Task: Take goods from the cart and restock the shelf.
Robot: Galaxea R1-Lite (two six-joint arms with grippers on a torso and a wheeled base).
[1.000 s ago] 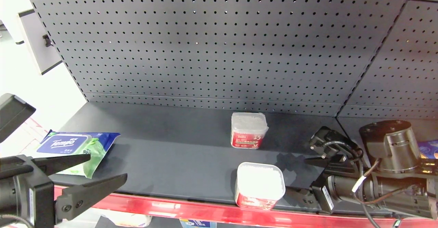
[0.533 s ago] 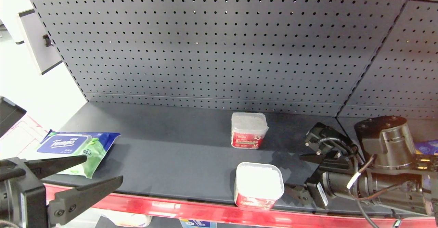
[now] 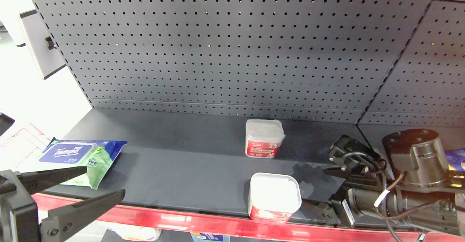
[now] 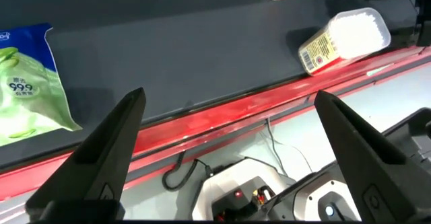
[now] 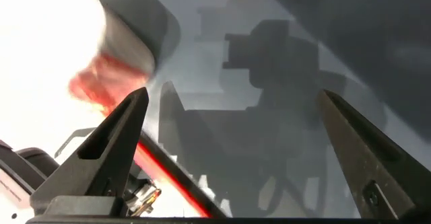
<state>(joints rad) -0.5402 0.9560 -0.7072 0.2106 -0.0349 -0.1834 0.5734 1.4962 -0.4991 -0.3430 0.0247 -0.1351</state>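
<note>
- The front tub [image 3: 274, 194] is being carried by the shelf [image 3: 189, 162] close to its red edge [image 3: 181, 218].
- The back tub [image 3: 264, 138] is standing behind the front tub, nearer the pegboard [image 3: 218, 53]. The pack [image 3: 81, 156] is lying far to the left of the front tub.
- The right claw [image 3: 321, 191] is being held spread and empty just to the right of the front tub. Whether it is touching the tub cannot be told.
- The left claw [image 3: 103, 182] is being held spread and empty well to the left of the front tub, out in front of the red edge.
- The step in hand is being judged as the clearing of the right claw from a tub already set down.
- This is probably best being done by a straight pull away from the front tub, with the claw wide, so that the tub is not being dragged or tipped over the edge beside it.
- The shelf is being seen as flat, dark and smooth, so little grip is likely being offered to a nudged tub.
- A second bay [image 3: 417, 89] is adjoining to the right of the front tub. A pale floor [image 3: 25, 140] is lying beyond the pack.
</note>
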